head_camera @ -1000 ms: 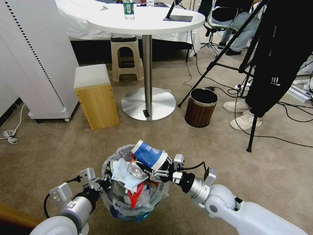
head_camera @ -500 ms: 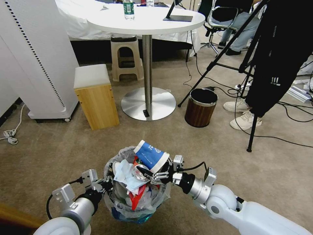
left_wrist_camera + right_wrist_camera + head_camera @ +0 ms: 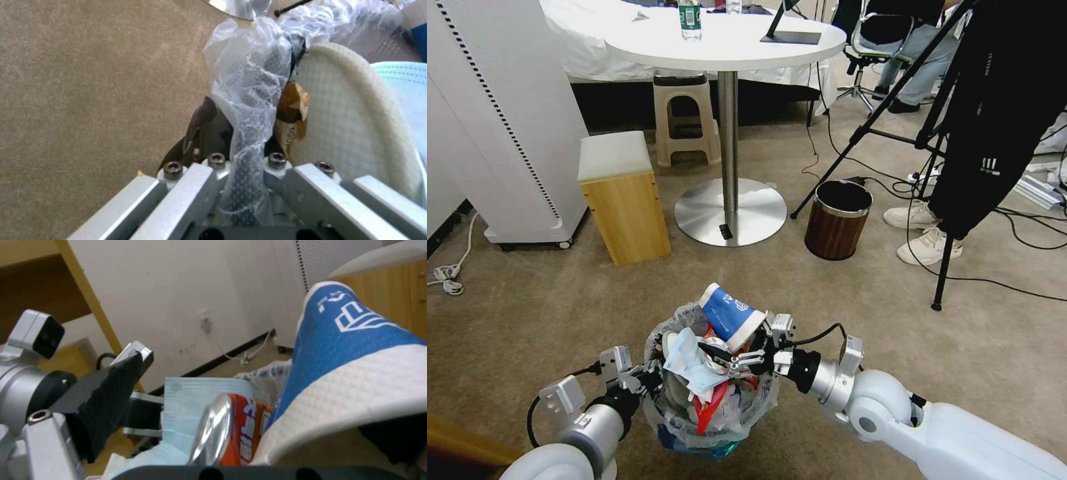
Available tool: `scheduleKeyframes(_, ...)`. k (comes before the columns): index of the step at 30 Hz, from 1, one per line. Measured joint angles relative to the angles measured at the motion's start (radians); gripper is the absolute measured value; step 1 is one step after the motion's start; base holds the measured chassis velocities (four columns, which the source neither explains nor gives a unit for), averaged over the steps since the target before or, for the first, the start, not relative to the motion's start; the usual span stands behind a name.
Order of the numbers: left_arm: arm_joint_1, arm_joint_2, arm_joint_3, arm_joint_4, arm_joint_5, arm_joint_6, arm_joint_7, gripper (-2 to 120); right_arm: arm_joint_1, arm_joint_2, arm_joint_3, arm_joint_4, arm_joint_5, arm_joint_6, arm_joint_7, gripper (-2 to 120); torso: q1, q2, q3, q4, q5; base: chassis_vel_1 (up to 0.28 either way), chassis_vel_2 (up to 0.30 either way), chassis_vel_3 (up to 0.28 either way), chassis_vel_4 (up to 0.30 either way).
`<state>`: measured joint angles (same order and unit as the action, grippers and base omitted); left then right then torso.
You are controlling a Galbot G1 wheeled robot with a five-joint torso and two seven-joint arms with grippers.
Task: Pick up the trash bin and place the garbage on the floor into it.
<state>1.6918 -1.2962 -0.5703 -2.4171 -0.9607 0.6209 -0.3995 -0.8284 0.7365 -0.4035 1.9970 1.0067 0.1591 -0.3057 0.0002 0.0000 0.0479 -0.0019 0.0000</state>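
The trash bin (image 3: 710, 393) sits low in front of the robot on the carpeted floor (image 3: 547, 313), heaped above its rim, and that heap is the main risk. A light-blue mask (image 3: 690, 363), a crushed orange can (image 3: 715, 350) and red wrappers (image 3: 707, 407) are piled loosely, so anything set on top could roll off the far side and back onto the carpet. The bin itself could also tip or slip, since it seems to be held at one point only: the left gripper (image 3: 650, 380) is clamped on the near-left rim, and in the left wrist view its fingers (image 3: 213, 160) pinch the mesh rim and the bunched clear liner (image 3: 249, 100) together, with a white slipper (image 3: 356, 123) just inside. If the hold is more plastic than wire, the liner may slide or tear under the load.

The blue-white paper cup (image 3: 730, 317) lies tilted over the far-right part of the pile, its white end toward the right gripper (image 3: 740, 357), which reaches in from the right over the rim. The right wrist view shows the cup (image 3: 356, 366) pressed close against the gripper and touching the can (image 3: 227, 433) beside it, and I judge the cup to be let go there, no longer grasped. Released at this tilt, it may rest on the can and mask rather than sink in, and topple outward.
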Motion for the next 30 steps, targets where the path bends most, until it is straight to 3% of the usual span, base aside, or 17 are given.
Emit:
scheduleKeyframes(9,-0.018,0.0,0.006,0.024,0.0,0.0,0.002,1,0.043,-0.009,-0.028,0.011,0.021,-0.003,-0.034,100,0.0,0.0,0.0,0.0,0.0,0.0,0.0,0.0,0.0)
scheduleKeyframes(30,-0.028,0.0,-0.001,0.03,-0.004,-0.002,0.002,1,0.176,0.023,-0.183,0.018,0.07,-0.009,0.012,100,0.0,0.0,0.0,-0.0001,0.0,0.0,0.0,0.0,0.0)
